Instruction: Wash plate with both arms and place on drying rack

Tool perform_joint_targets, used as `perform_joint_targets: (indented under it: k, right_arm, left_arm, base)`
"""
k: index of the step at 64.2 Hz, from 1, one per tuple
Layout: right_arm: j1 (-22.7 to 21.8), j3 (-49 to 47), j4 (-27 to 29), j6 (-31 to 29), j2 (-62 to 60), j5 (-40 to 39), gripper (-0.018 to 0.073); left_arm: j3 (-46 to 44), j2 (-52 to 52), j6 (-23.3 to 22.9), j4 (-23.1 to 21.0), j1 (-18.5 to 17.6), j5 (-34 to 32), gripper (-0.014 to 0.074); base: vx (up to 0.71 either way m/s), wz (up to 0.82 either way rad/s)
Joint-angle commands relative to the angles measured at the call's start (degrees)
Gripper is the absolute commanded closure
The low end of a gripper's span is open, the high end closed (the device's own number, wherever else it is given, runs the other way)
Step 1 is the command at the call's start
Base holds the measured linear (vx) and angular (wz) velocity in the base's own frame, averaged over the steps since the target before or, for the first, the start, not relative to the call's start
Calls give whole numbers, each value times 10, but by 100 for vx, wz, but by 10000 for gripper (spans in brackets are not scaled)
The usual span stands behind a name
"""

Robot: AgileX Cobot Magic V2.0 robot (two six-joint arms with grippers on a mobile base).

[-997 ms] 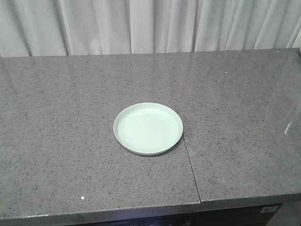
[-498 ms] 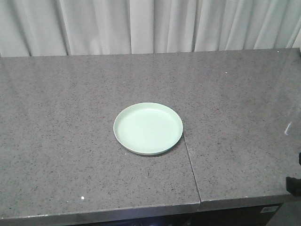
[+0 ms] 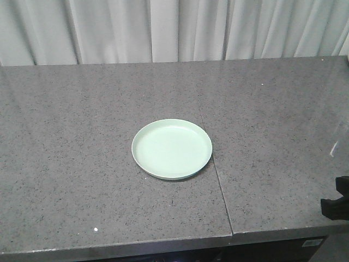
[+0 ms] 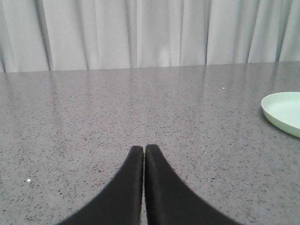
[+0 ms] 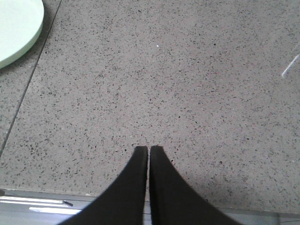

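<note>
The plate [image 3: 172,149] lies flat near the middle of the front view on a dark speckled stone countertop [image 3: 82,136]. Its right rim sits just beside a thin seam [image 3: 221,191] that runs down to the lower edge of the frame. A pale pleated curtain [image 3: 163,27] fills the top of the picture. At the lower right edge, a black piece of the right arm [image 3: 335,204] shows over the counter's front edge, well apart from the plate.

In the left wrist view, the left gripper [image 4: 144,148] sits at bottom centre with its two black fingers pressed together and holding nothing. The plate is cut off at the right edge of that frame.

In the right wrist view, the right gripper [image 5: 148,149] is likewise clenched and empty at bottom centre, above bare stone, with the plate in the upper left corner
</note>
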Motion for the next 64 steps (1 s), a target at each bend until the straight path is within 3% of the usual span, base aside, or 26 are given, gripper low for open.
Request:
perform_joint_targets:
  k: [1, 17, 26, 44, 64]
  right_arm:
    - [-4, -19, 1, -9, 0, -30, 477]
    - [-4, -19, 2, -20, 0, -27, 248]
    - [2, -19, 23, -41, 0, -32, 167]
    - [81, -61, 122, -216, 18, -71, 148]
    - [156, -213, 121, -213, 151, -32, 148]
  left_arm:
    - [9, -9, -7, 0, 0, -42, 599]
    - [9, -9, -7, 0, 0, -42, 599]
    - [9, -9, -7, 0, 0, -42, 599]
    - [9, -9, -7, 0, 0, -42, 599]
    - [9, -9, -7, 0, 0, -42, 599]
  base:
    - [0, 0]
    - [0, 0]
    - [0, 0]
    - [0, 0]
    - [0, 0]
